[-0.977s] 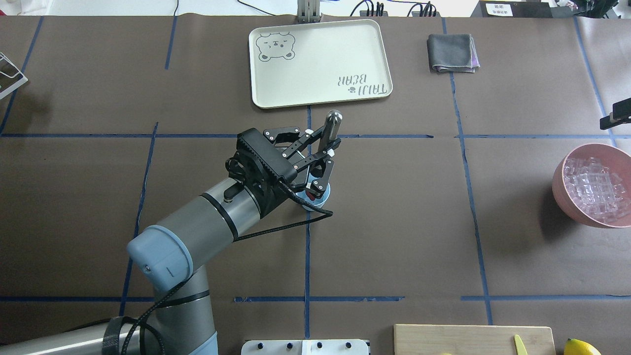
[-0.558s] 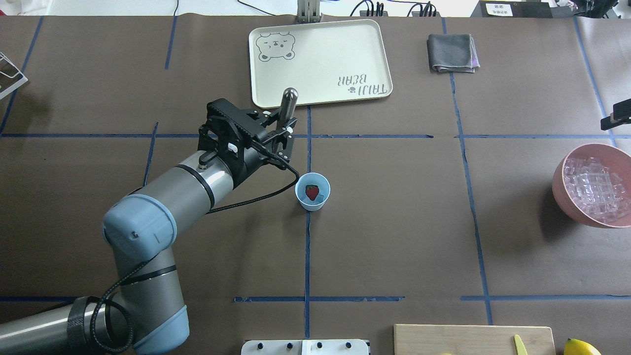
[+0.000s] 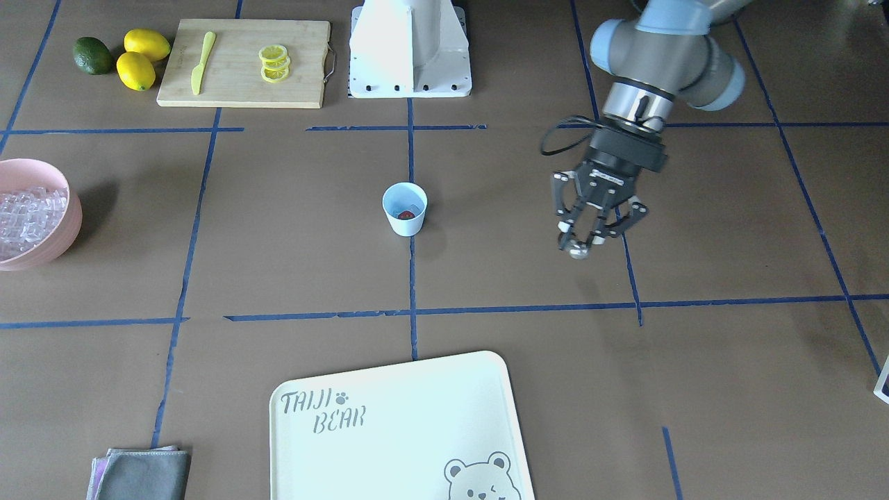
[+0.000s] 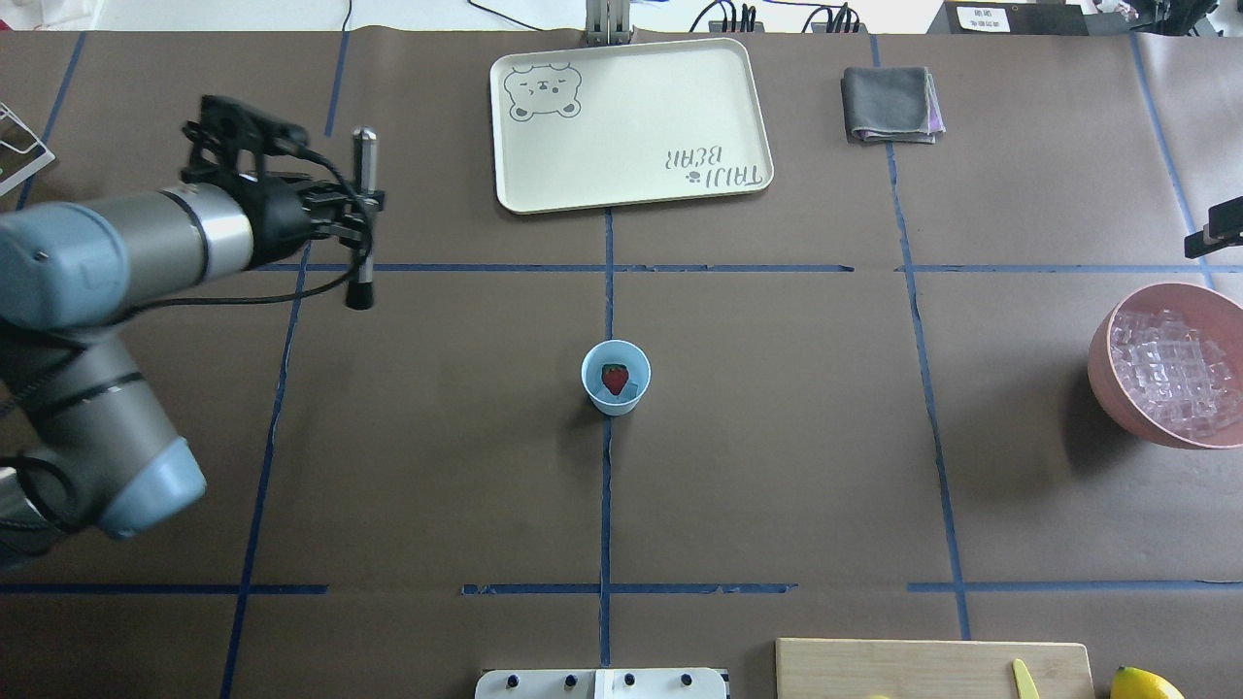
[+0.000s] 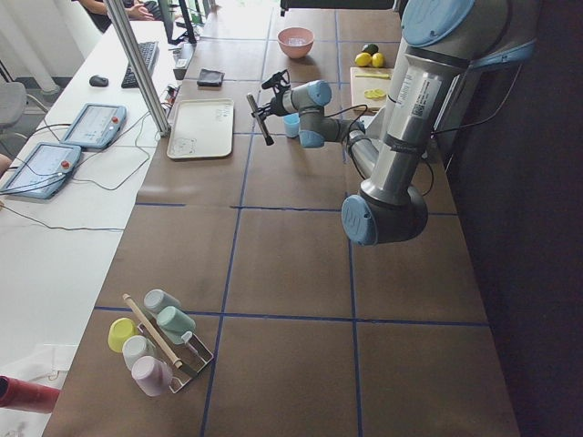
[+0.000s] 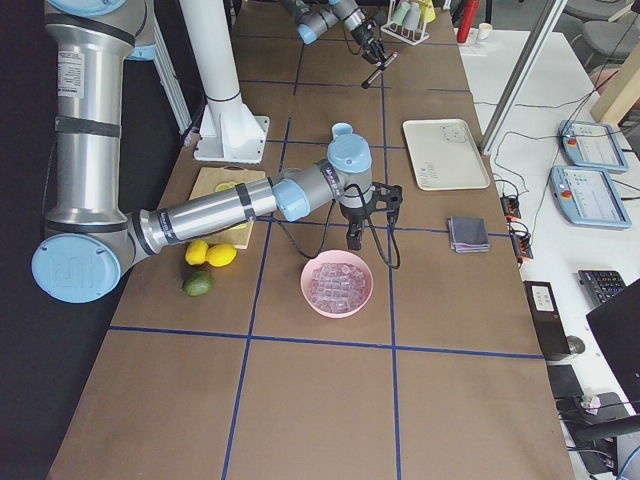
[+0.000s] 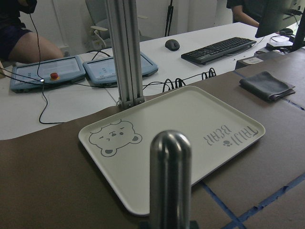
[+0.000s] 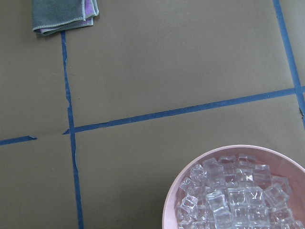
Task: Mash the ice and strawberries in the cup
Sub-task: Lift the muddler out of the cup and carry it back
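Note:
The light-blue cup (image 4: 616, 398) stands at the table's middle, also in the front view as the cup (image 3: 405, 223). Inside lies the red strawberry (image 4: 614, 378) with a pale piece of ice (image 4: 634, 390) beside it. Far to the cup's left, my left gripper (image 4: 366, 208) is shut on a tilted metal muddler (image 4: 361, 277), well above the table. The left wrist view shows the muddler's rounded end (image 7: 170, 157). More ice (image 8: 233, 200) fills the pink bowl (image 4: 1102, 374) at the right. Only a black part of my right gripper (image 4: 1214, 225) shows; its fingers are hidden.
A cream tray (image 4: 631, 175) lies at the back centre, a folded grey cloth (image 4: 889, 102) to its right. A cutting board (image 3: 236, 83) with lemon slices and a yellow knife, two lemons (image 3: 142, 59) and a green fruit (image 3: 92, 55) sit near the robot base.
My left arm has carried the muddler away from above the cup and swung it far to the left and back. The cup with the strawberry is now uncovered.

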Controlling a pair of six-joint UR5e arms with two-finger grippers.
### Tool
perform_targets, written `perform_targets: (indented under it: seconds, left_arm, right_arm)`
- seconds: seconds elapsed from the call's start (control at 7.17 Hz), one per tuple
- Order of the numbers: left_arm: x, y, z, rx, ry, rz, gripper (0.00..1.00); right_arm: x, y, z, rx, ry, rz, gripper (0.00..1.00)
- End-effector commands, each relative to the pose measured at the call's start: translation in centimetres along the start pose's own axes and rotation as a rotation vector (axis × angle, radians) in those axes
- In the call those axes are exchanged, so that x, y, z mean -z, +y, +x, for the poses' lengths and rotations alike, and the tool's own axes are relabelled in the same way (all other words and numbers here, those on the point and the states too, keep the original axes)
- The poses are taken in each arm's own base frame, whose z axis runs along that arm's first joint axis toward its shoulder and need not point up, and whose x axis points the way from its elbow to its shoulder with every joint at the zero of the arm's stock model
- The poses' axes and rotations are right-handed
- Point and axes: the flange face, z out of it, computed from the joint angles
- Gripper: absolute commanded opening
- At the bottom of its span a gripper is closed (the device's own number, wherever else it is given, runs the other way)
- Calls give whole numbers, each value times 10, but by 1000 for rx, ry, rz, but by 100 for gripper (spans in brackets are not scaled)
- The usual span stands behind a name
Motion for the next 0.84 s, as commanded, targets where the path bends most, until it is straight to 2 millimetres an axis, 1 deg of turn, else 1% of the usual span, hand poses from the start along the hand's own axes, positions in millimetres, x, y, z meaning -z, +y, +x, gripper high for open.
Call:
perform_targets:
  seconds: [0.0, 0.14, 0.28, 0.42, 0.56, 0.7]
  left_arm:
    - [49, 4, -142, 212, -18, -295, 0]
    - [64, 4, -175, 333, -69, -425, 1]
    - [70, 28, -205, 410, -141, -507, 1]
    - [71, 63, -232, 411, -190, -588, 1]
    - [73, 93, -253, 349, -225, -704, 1]
    - [78, 103, -272, 350, -274, -816, 1]
  right_arm:
    - [-2, 1, 4, -6, 5, -4, 100]
    - [-5, 2, 7, -11, 7, -11, 100]
    - [-5, 2, 9, -13, 9, -12, 100]
    - [-8, 1, 11, -19, 10, -19, 100]
    - [-10, 0, 13, -23, 13, -22, 100]
    - [-11, 0, 14, -25, 14, -23, 100]
